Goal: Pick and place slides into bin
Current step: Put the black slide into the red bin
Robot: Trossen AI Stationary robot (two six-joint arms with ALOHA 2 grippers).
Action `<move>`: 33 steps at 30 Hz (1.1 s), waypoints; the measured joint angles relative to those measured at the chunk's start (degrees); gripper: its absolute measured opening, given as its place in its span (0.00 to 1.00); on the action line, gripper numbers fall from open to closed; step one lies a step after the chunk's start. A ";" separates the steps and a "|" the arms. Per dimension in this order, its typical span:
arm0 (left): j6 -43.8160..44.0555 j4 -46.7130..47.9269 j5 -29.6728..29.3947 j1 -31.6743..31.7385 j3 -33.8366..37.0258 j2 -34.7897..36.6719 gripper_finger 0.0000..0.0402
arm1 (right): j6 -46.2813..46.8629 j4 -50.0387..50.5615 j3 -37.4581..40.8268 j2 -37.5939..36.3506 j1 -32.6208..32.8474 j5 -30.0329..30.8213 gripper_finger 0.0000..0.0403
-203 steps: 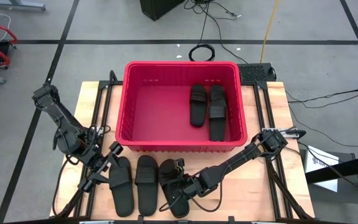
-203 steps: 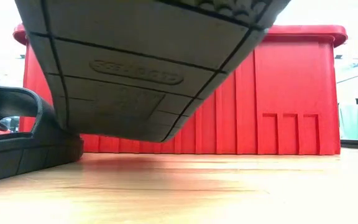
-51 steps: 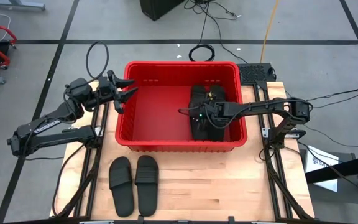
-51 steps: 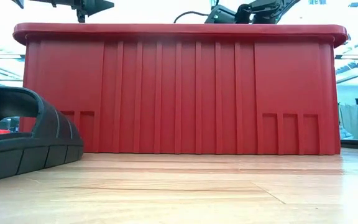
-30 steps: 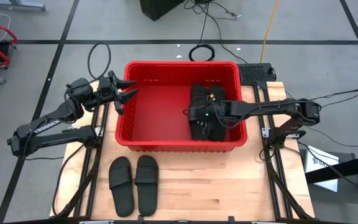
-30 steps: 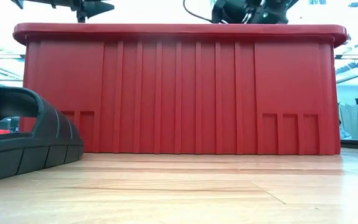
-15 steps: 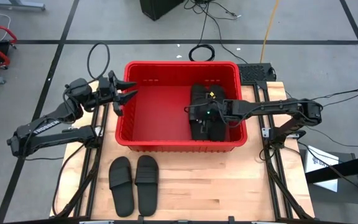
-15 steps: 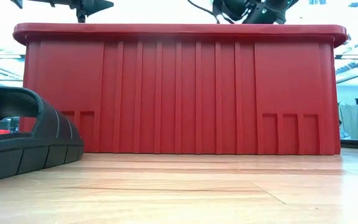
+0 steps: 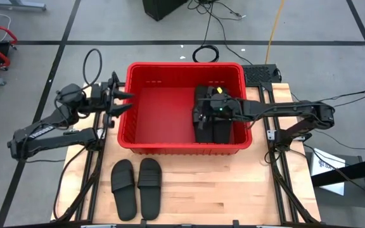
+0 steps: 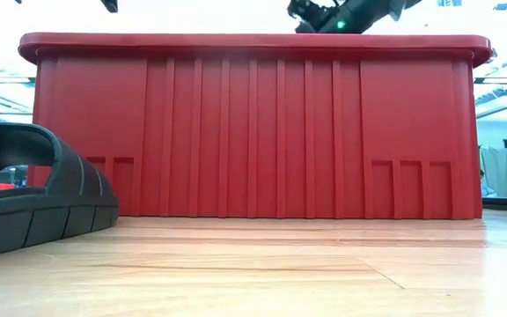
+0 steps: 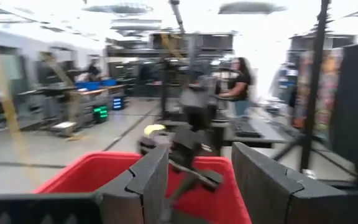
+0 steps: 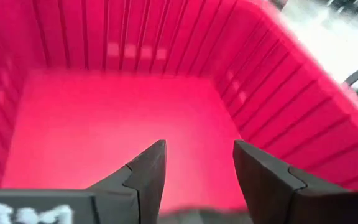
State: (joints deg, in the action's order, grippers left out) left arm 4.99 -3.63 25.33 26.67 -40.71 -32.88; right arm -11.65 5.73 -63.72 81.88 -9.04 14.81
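The red bin (image 9: 185, 136) stands on the middle of the table. A pile of black slides (image 9: 209, 130) lies inside it at its right end. Two more slides (image 9: 124, 189) (image 9: 149, 187) lie sole down side by side near the table's front edge; one of these slides (image 10: 33, 194) shows in the low view. My right gripper (image 9: 198, 117) (image 12: 199, 149) hangs open over the pile in the bin, nothing between its fingers. My left gripper (image 9: 124, 101) (image 11: 197, 155) is open beside the bin's left rim, pointing across the bin.
Bare wood lies right of the two slides in front of the bin (image 10: 253, 123). The bin's left half (image 12: 104, 118) holds nothing. Black frame rails (image 9: 277, 158) run along the table's sides. Cables (image 9: 204, 54) lie on the floor behind, and people stand in the room beyond.
My right gripper has risen above the pile in the bin and tipped its fingers up toward level. My left gripper has drawn back from beside the slides at the table's front to beside the bin's left rim. One slide has moved from the table's front into the bin.
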 joint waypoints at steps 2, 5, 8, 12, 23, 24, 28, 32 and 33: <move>0.02 0.00 1.27 -1.48 0.00 0.15 0.45 | 1.17 -1.91 -0.02 -0.74 0.55 0.00 0.44; 0.02 -0.01 1.68 -3.98 0.00 0.37 0.45 | 2.26 -3.11 -0.02 -1.49 2.12 -0.08 0.43; 0.13 -0.28 1.75 -6.90 0.00 0.35 0.45 | 3.35 -4.86 0.00 -2.17 4.51 -0.09 0.43; 0.22 -1.08 1.80 -11.44 0.00 0.35 0.45 | 3.22 -8.67 0.00 -2.77 8.35 -0.13 0.43; -3.61 -2.74 -7.36 -30.07 0.02 -2.22 0.45 | -1.32 -13.85 0.00 -2.69 16.84 -0.07 0.42; -3.74 -3.07 -8.76 -31.94 0.02 -2.92 0.45 | -1.50 -14.04 0.00 -2.69 17.37 -0.02 0.42; -3.94 -3.77 -14.72 -39.54 0.02 -5.74 0.45 | -1.49 -14.39 0.00 -2.69 18.82 -0.02 0.42; -5.13 -6.66 -23.10 -47.68 0.02 -9.30 0.45 | -1.49 -14.52 0.00 -2.69 19.73 0.00 0.41; -5.54 -7.78 -24.92 -49.54 0.02 -10.08 0.45 | -1.48 -14.48 0.00 -2.69 19.95 0.02 0.41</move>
State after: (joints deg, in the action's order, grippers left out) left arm -0.55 -11.41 0.41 -22.86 -40.69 -42.96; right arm -13.13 -8.75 -63.72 79.20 10.92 14.83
